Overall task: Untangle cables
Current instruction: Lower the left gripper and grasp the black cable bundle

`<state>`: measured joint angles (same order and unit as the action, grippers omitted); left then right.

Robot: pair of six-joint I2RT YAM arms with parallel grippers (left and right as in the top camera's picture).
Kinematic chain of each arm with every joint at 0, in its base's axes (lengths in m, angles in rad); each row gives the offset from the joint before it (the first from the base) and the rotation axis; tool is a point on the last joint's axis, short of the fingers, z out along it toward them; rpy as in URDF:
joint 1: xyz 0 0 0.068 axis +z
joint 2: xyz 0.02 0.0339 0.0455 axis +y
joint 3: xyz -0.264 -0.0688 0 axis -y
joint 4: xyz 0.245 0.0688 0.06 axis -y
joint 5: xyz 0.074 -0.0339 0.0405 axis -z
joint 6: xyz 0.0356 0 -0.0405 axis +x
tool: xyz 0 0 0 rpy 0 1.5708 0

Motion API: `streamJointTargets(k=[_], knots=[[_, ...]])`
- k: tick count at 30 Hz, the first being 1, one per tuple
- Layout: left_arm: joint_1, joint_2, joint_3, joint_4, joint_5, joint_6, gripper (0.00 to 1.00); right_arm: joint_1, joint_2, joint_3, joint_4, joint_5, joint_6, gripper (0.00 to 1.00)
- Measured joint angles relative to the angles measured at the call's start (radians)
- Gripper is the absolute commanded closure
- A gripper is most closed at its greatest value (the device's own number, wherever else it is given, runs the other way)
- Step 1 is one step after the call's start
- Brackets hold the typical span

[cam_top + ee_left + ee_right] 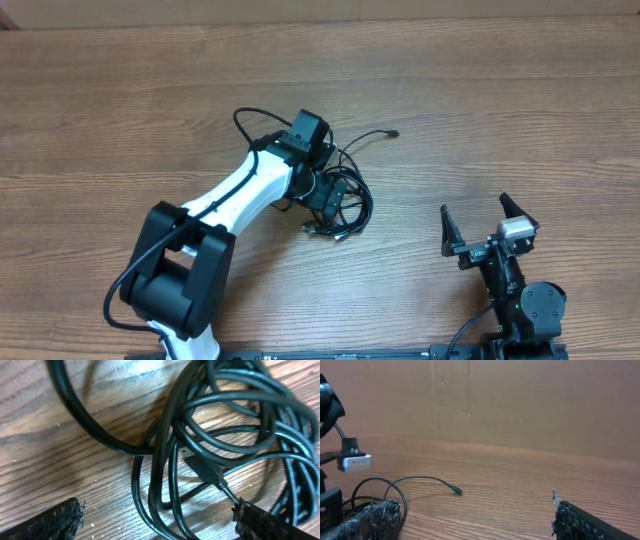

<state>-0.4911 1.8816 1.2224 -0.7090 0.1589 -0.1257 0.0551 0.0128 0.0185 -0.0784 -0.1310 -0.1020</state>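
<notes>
Lying far from table edges, cables sit beneath spread left tool.

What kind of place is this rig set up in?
Probably a lab test bench: a wood-grain table, a plain brown board backdrop behind it, and the left arm and right arm with a tangle of cables laid out before them.
</notes>
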Motion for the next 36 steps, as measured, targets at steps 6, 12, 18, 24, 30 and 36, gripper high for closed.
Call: streamJointTargets(k=[6, 12, 18, 24, 30, 36], knots=[[0.000, 0.043, 0.002, 0.000, -0.002, -0.003, 0.04, 0.000, 0.000, 0.000, 0.000, 0.000, 0.001, 0.00], [0.000, 0.047, 0.004, -0.012, -0.003, -0.006, 0.23, 0.000, 0.000, 0.000, 0.000, 0.000, 0.000, 0.00], [0.000, 0.051, 0.004, -0.016, -0.003, -0.010, 0.70, 0.000, 0.000, 0.000, 0.000, 0.001, 0.001, 0.00], [0.000, 0.051, 0.005, -0.018, -0.002, -0.012, 0.96, 0.000, 0.000, 0.000, 0.000, 0.000, 0.001, 0.00], [0.000, 0.051, 0.005, -0.019, -0.002, -0.011, 0.96, 0.000, 0.000, 0.000, 0.000, 0.000, 0.001, 0.00], [0.000, 0.051, 0.011, -0.047, 0.011, -0.011, 0.96, 0.000, 0.000, 0.000, 0.000, 0.000, 0.001, 0.00]])
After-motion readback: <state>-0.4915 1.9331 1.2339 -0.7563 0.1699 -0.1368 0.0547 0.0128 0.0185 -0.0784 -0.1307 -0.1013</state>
